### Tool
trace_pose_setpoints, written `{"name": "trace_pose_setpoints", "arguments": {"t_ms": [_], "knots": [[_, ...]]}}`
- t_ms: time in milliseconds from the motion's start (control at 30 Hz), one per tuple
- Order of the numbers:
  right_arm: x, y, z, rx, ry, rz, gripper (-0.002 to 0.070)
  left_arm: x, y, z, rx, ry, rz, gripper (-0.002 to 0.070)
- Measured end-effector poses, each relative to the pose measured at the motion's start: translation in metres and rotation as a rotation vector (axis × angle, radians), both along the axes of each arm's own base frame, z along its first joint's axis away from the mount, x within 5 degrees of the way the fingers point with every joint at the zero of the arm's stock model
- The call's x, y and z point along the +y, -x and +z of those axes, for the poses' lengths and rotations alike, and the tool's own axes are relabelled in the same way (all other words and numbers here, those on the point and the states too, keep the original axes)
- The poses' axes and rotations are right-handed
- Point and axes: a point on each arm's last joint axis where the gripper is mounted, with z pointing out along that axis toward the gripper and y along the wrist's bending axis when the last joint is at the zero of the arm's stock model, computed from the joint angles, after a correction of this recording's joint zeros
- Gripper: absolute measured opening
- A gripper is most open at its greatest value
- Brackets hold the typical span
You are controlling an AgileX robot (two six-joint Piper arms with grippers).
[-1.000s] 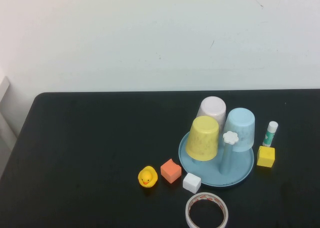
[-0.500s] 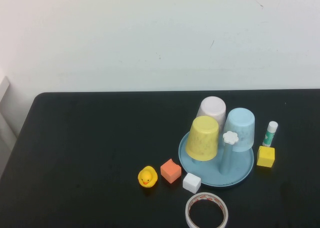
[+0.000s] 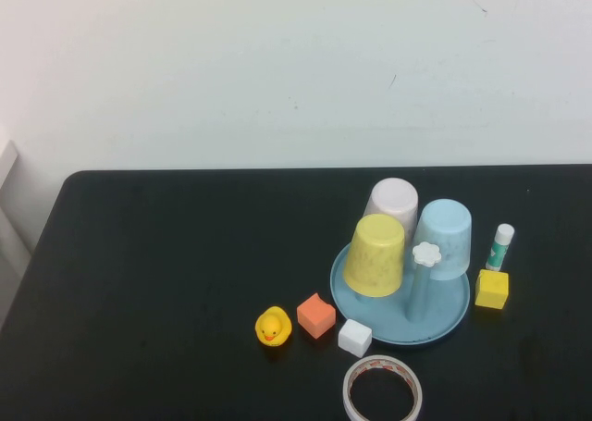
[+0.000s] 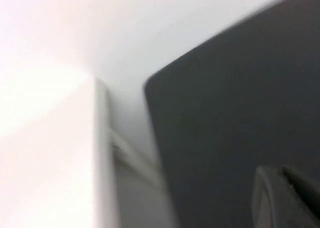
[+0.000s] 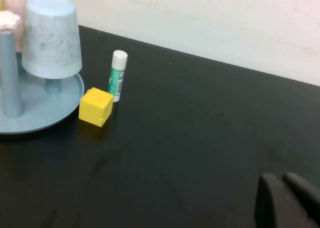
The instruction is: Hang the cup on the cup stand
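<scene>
Left gripper: only the finger ends show in its wrist view, the two dark tips lying together with no gap, nothing between them. It points toward the table's left rear corner, the table edge and the pale wall; not seen in the high view.

Right gripper: fingertips pressed side by side, nothing held. Parked high on the right, well apart from the stand; not seen in the high view.

Cup: yellow, upside down, on a peg at the near-left of the cup stand. It leans a little but looks seated.

Pink cup: upside down on the rear peg, just behind the yellow one.

Blue cup: upside down on the right peg.

Spare peg: white flower cap, no cup on it.

Step in hand: by the look of things the hanging is done and both arms are clear. No further reach seems called for, only keeping away from the stand.

Clutter: duck, orange block and white block at the stand's near-left; tape roll at the front edge; yellow cube and glue stick just right of the stand.

Open room: the table's left half and the far right strip.
</scene>
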Motion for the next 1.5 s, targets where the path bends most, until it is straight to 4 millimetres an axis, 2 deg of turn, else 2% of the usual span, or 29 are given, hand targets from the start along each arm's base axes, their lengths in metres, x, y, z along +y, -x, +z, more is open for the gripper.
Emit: {"name": "trace_pose_setpoints", "arguments": {"t_ms": [33, 167, 333, 467, 700, 1000, 1100, 1267, 1333, 1500], "knots": [[0.0, 0.0, 0.0, 0.0, 0.0, 0.0, -0.0001, 0.0, 0.0, 0.0, -0.005, -0.106, -0.027, -0.0001], [0.0, 0.0, 0.0, 0.0, 0.0, 0.0, -0.0001, 0.0, 0.0, 0.002, -0.038, -0.265, -0.068, -0.0001], [0.0, 0.0, 0.0, 0.0, 0.0, 0.0, -0.0001, -0.002, -0.002, 0.023, -0.28, -0.394, -0.064, -0.0001], [0.0, 0.0, 0.0, 0.0, 0.0, 0.0, -0.0001, -0.001, -0.001, 0.038, -0.444, -0.34, -0.026, -0.0001], [0.0, 0.0, 0.0, 0.0, 0.0, 0.0, -0.0001, -0.001, -0.001, 0.038, -0.444, -0.252, -0.018, -0.0001], [0.0, 0.0, 0.0, 0.0, 0.0, 0.0, -0.0001, -0.002, -0.001, 0.036, -0.423, -0.372, -0.035, -0.0001], [0.0, 0.0, 0.0, 0.0, 0.0, 0.0, -0.0001, -0.002, -0.001, 0.036, -0.413, -0.247, -0.029, -0.0001], [0.0, 0.0, 0.0, 0.0, 0.0, 0.0, -0.0001, -0.002, -0.002, 0.034, -0.354, 0.284, -0.004, -0.0001], [0.0, 0.0, 0.0, 0.0, 0.0, 0.0, -0.0001, -0.002, -0.002, 0.033, -0.329, 0.429, 0.005, -0.0001], [0.0, 0.0, 0.0, 0.0, 0.0, 0.0, -0.0001, -0.002, -0.002, 0.03, -0.283, 0.557, 0.02, -0.0001]]}}
